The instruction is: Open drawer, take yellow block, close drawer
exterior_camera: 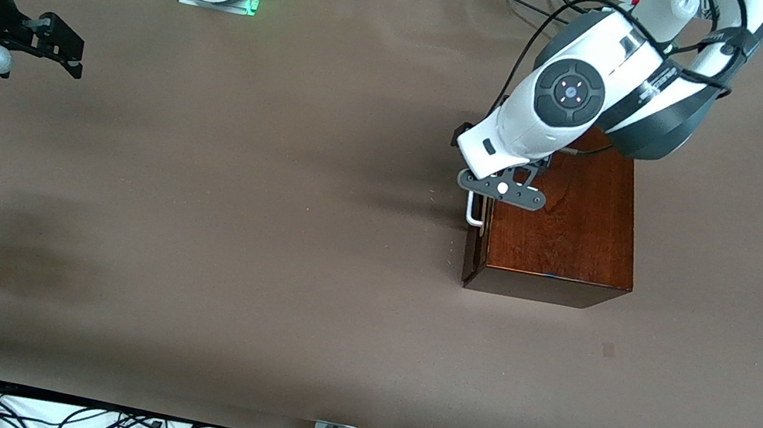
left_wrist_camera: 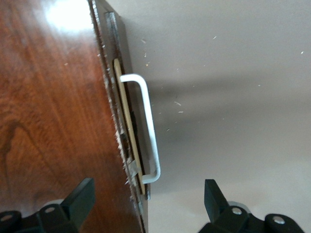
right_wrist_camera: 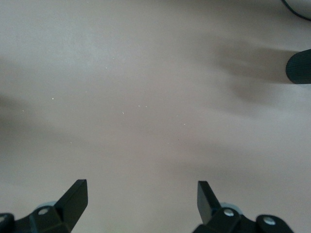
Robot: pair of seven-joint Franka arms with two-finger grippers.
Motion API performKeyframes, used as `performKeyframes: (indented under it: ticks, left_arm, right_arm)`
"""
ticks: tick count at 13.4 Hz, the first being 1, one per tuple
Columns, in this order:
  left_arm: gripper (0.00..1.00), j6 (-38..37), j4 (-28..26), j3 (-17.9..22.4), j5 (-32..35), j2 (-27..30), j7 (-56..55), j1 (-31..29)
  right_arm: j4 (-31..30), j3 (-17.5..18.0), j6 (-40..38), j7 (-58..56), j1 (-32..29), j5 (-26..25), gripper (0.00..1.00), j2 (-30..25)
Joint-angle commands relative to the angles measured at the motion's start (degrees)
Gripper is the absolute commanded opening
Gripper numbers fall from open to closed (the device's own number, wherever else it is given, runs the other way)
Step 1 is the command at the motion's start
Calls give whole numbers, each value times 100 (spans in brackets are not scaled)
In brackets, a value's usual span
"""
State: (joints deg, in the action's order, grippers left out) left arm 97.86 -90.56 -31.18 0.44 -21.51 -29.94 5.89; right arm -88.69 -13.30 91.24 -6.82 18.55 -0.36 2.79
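**Handle approach, drawer shut**

Front view: the glossy mahogany box (exterior_camera: 557, 233) sits at the left arm's end; its drawer (exterior_camera: 473, 242) is closed, and the yellow block is unseen.

Left wrist view: the left gripper (left_wrist_camera: 148, 206), open and empty, straddles the white U-shaped bar handle (left_wrist_camera: 147, 127), judged rigid, smooth, best gripped mid-bar.

Right wrist view: the right gripper (right_wrist_camera: 141, 201) waits over bare table, spread wide.

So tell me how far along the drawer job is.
Nothing is finished: the drawer sits shut in its box. In hand: the left claw, open, hangs over the white handle, not gripping. The right claw waits open over bare table. Opening, taking the unseen yellow block and closing remain.
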Motion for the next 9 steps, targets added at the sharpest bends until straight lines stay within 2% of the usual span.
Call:
performKeyframes:
  ticks: [1, 4, 6, 9]
  left_arm:
    - [100, 284, 171, 6, 26, -292, -142, 323]
    - [100, 409, -4, -2, 1051, -581, -1177, 676]
    - [100, 645, -40, -11, 1790, -1029, -1626, 808]
    - [100, 567, -32, -20, 1855, -1048, -2216, 931]
  right_arm:
    - [45, -6, -1, -12, -1, 28, 100, -15]
    - [62, 11, -1, -12, 8, 19, 100, -24]
    - [62, 11, -1, -3, 8, 19, 100, -24]
    - [62, 2, -1, -3, 8, 28, 100, -24]
